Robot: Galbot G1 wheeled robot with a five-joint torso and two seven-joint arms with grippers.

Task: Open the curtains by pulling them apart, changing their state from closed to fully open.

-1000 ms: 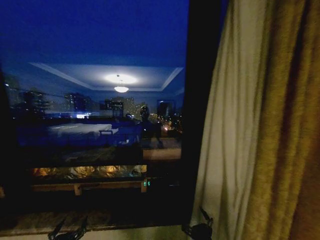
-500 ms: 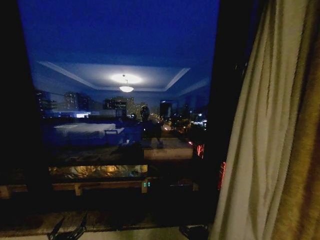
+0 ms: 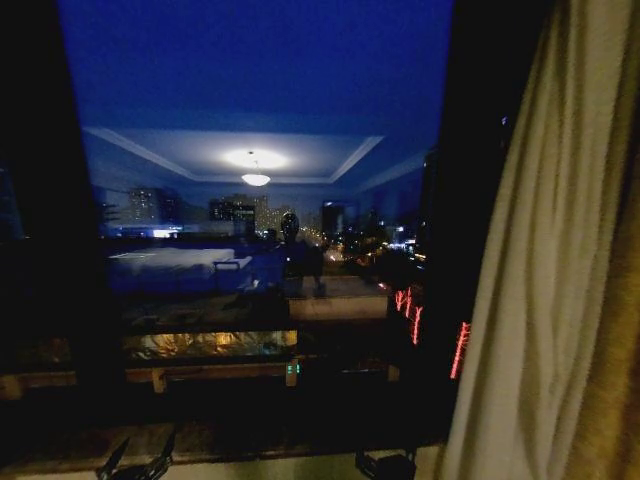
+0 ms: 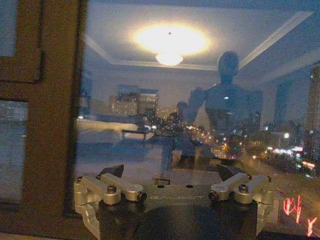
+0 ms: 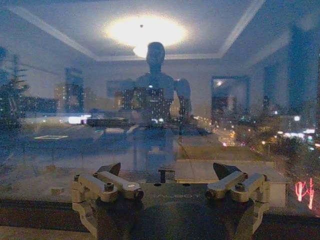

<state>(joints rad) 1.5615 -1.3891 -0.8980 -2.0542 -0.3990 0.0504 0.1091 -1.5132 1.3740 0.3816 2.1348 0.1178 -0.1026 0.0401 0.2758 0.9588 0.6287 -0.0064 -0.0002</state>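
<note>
Cream sheer fabric of the curtains (image 3: 545,300) hangs in pleats at the far right of the head view, drawn aside from the dark window (image 3: 260,200), with a golden-brown drape (image 3: 620,380) at the very right edge beyond it. Through the glass lie a night city skyline and the reflection of a ceiling lamp (image 3: 255,178). At the near bottom edge the left tool (image 3: 135,466) sits low on the left with its fingers spread, and the right tool (image 3: 387,466) sits low just left of the curtain's foot, touching nothing that can be made out. From the left wrist, the left tool (image 4: 172,172) faces the glass beside a brown window frame (image 4: 55,110), its dark fingertips (image 4: 114,170) wide apart and empty. From the right wrist, the right tool (image 5: 167,171) faces the same pane, fingertips (image 5: 224,170) likewise wide apart with nothing between them
</note>
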